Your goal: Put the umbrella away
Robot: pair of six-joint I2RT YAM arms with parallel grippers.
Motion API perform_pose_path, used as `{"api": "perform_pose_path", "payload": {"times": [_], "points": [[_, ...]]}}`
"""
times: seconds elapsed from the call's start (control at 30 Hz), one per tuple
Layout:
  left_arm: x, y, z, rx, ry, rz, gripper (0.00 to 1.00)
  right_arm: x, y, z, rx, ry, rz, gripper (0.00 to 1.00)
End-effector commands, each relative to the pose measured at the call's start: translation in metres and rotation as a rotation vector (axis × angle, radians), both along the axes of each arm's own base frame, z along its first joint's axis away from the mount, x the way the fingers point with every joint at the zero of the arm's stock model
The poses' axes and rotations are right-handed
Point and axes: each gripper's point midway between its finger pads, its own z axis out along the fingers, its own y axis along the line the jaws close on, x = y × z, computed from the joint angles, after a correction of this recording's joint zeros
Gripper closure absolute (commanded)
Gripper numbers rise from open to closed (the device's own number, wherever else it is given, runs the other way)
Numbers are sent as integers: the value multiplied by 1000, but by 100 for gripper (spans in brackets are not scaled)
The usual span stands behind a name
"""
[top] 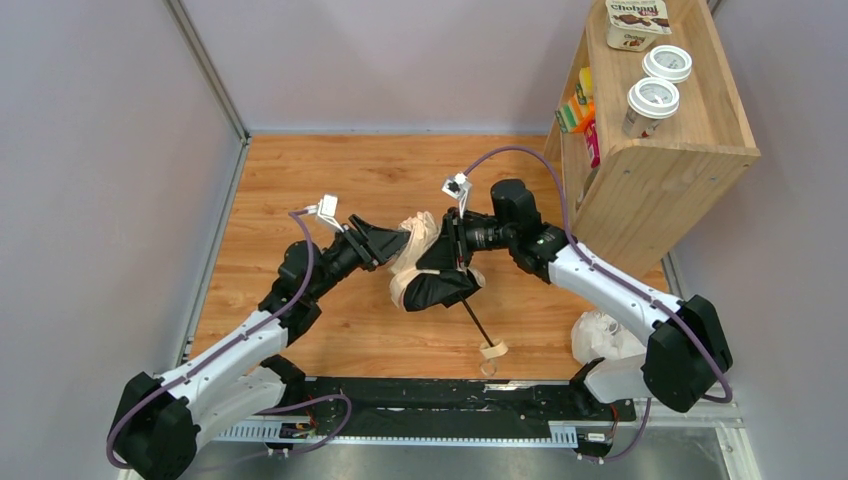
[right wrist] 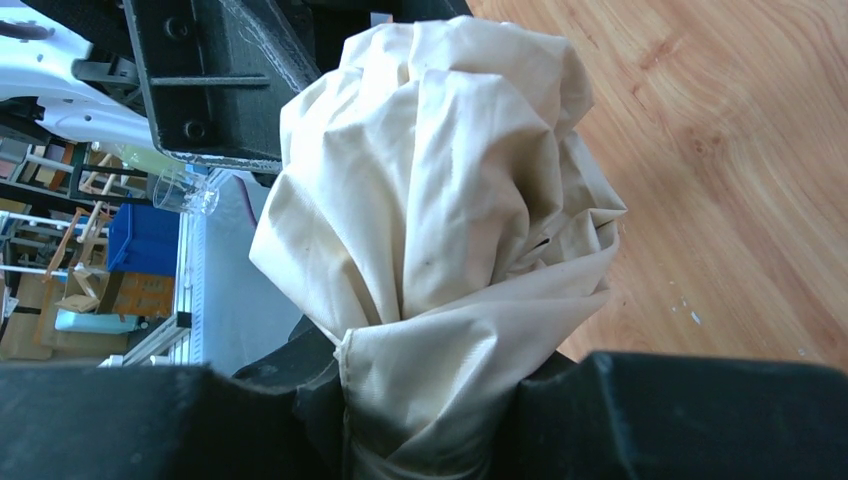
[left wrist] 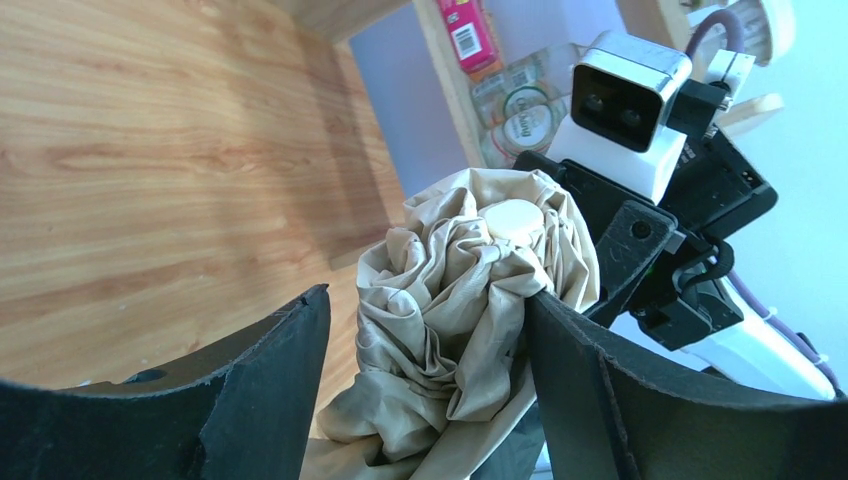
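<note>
Black fingers [right wrist: 700, 420] of my right gripper [right wrist: 430, 405] run along the bottom edge of the right wrist view. They are clamped tight on the umbrella [right wrist: 440, 200]. Its cream canopy is pinched to a narrow neck between them, then billows up the middle of the frame as a crumpled bundle.

In the left wrist view my left gripper [left wrist: 425, 340] stands wide apart around that same bundle and holds nothing. The finger at lower right touches the fabric, while the one at lower left stands just clear of it. A round pale cap [left wrist: 513, 218] sits on top of the folds at centre frame. Behind it, upper right, is the camera on my right wrist.

From above, the bundle sits at mid-frame over the wooden table [top: 300, 180], between my two grippers. A black fold [top: 440, 288] droops just below the right one. From there the thin dark shaft [top: 474, 320] slopes toward the lower right to the light wooden handle [top: 492, 350], near the table's bottom edge.

A white bag [top: 598, 335] lies at lower right, just beside my right arm. Farthest off, at upper right, stands a wooden shelf [top: 660, 150] with two lidded cups [top: 652, 100] on top.
</note>
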Motion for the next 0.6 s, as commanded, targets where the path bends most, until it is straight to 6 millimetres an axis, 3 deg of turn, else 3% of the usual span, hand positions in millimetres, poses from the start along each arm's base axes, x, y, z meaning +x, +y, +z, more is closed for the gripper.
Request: {"api": "perform_pose_path", "payload": {"times": [0.0, 0.13, 0.37, 0.57], "points": [[-11, 5, 65, -159, -220, -11, 21, -5, 10, 16, 20, -40, 46, 100], [-21, 9, 79, -232, -274, -25, 21, -3, 11, 15, 7, -34, 45, 100], [-31, 21, 82, -266, -318, -1, 21, -6, 12, 12, 5, -17, 58, 100], [-24, 4, 80, -179, -278, -57, 21, -16, 18, 8, -79, -76, 78, 100]]}}
